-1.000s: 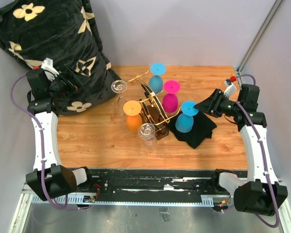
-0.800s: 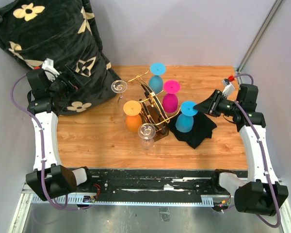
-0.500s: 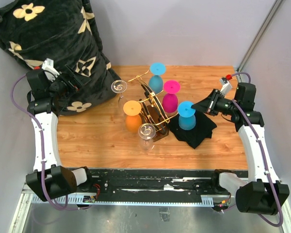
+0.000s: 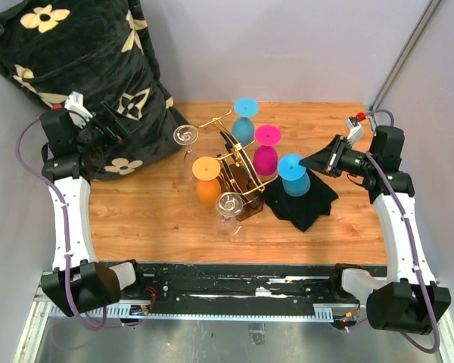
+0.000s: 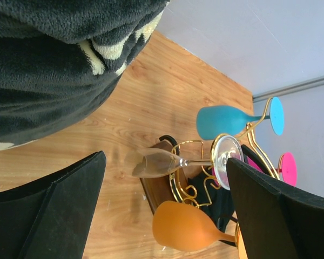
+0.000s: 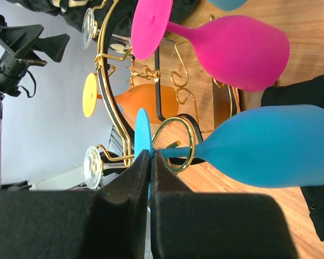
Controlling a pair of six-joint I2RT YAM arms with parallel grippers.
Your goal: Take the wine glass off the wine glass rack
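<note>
The wine glass rack [image 4: 237, 163] is gold wire on a dark wooden base mid-table, also in the left wrist view [image 5: 154, 190]. Blue, pink, orange and clear glasses hang on it upside down. My right gripper [image 4: 309, 162] is shut on the round foot of the near blue wine glass [image 4: 293, 178]. In the right wrist view my gripper [image 6: 149, 156] pinches that foot edge-on, the blue bowl [image 6: 264, 145] points right, and the stem sits inside a gold scroll loop [image 6: 179, 143]. My left gripper [image 4: 119, 123] is open and empty, left of the rack, by the pillow.
A large black flowered pillow [image 4: 83, 68] fills the back left corner. A black cloth [image 4: 309, 206] lies under the blue glass, right of the rack. A pink glass [image 6: 232, 48], an orange glass [image 5: 186, 226] and a clear glass [image 5: 162, 162] hang close by.
My right arm has drawn back and up a little, and the blue glass in it has risen slightly. The left arm has not moved.
</note>
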